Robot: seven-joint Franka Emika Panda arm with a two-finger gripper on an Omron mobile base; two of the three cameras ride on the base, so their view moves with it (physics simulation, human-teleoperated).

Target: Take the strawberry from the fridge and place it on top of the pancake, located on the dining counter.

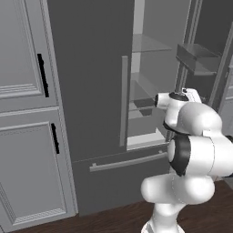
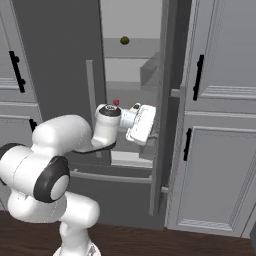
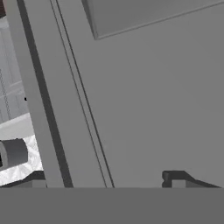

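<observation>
The fridge [image 1: 91, 68] stands with its left door shut and its right door [image 2: 169, 100] swung open, showing pale shelves. The strawberry [image 2: 116, 102], a tiny red dot, lies on a middle shelf just behind and above my wrist. My gripper [image 2: 148, 134] is at the fridge opening, level with that shelf, turned right toward the open door's edge. In the hand view the gripper [image 3: 105, 181] is open: its two dark tips stand wide apart with nothing between them, facing a flat grey panel [image 3: 144, 100] close ahead. The pancake and dining counter are out of view.
A small olive-green fruit [image 2: 124, 40] sits on the upper shelf. The open door carries a bin [image 1: 198, 59]. Light grey cabinets with black handles flank the fridge on the left [image 1: 27, 91] and right [image 2: 220, 125]. A freezer drawer handle [image 1: 127, 162] runs below the opening.
</observation>
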